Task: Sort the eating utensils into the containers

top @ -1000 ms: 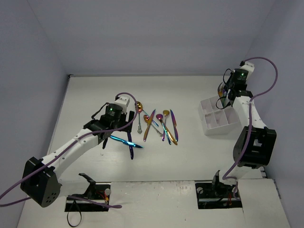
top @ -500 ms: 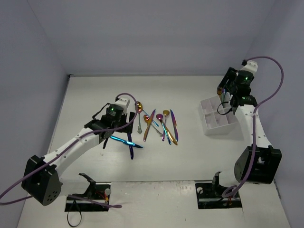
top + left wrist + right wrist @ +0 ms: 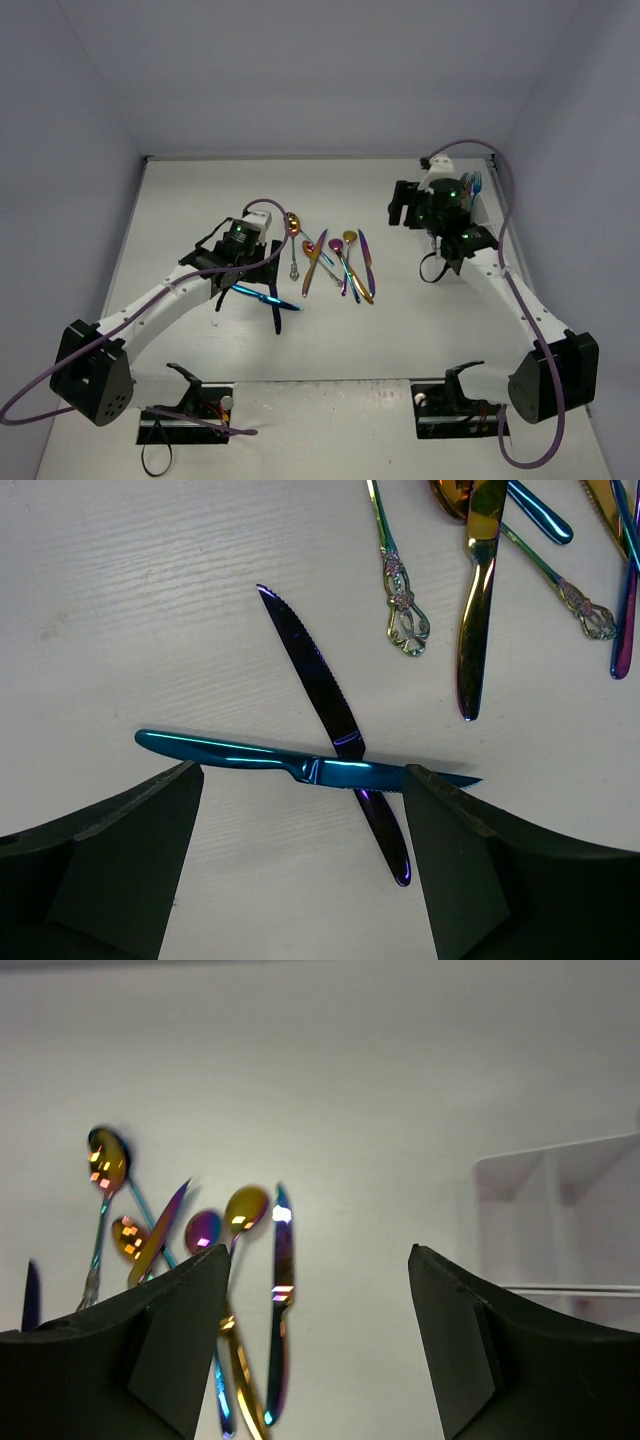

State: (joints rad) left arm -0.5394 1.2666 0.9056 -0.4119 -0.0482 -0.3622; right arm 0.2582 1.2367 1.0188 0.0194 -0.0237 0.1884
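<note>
While both jaws hover, nothing is grasped.
Left jaws stand released, flanking teal knife (image 3: 330, 771), lower centre; right jaws released, empty.

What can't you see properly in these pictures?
Top view: the right arm mostly covers the white caddy; its contents are partly hidden.
Right wrist view: the caddy is cut off by the right edge; a gripper finger hides some utensils' ends.
Left wrist view: the top edge cuts off the gold utensil.
</note>
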